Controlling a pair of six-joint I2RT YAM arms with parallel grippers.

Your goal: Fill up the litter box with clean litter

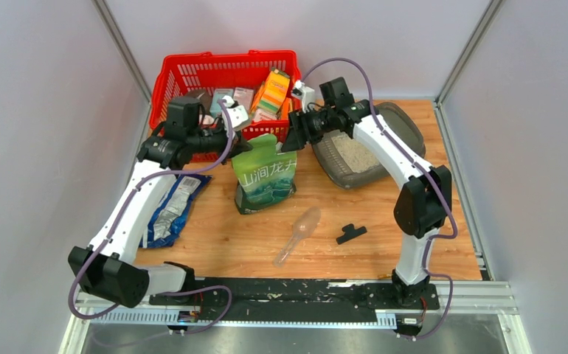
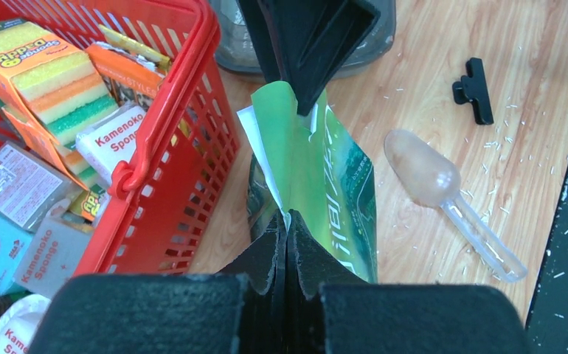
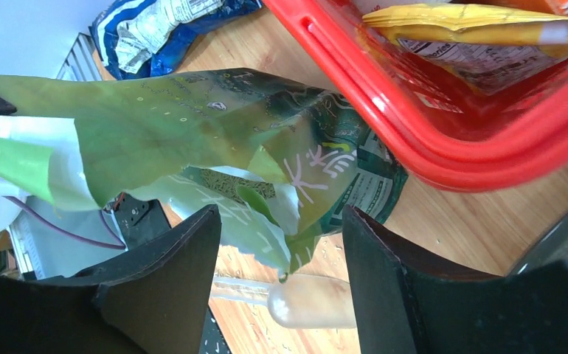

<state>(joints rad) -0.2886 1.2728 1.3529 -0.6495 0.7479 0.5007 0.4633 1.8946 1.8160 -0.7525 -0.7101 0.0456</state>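
The dark grey litter box [image 1: 408, 127] sits at the back right with a thin layer of pale clean litter [image 1: 356, 155] in it. A green-and-white pouch [image 1: 266, 177] stands upright on the table in front of the red basket. My left gripper [image 1: 244, 144] is shut on the pouch's top left edge; the left wrist view shows the pads [image 2: 287, 228] pinching the pouch [image 2: 325, 184]. My right gripper [image 1: 293, 139] is open at the pouch's top right corner. In the right wrist view the torn pouch top [image 3: 192, 140] hangs between its spread fingers [image 3: 281, 221], unclamped.
A red mesh basket [image 1: 192, 74] full of sponges and packets stands behind the pouch. A blue-silver foil bag [image 1: 170, 210] lies at the left. A clear plastic scoop [image 1: 299, 232] and a black clip [image 1: 351, 234] lie in front of the pouch.
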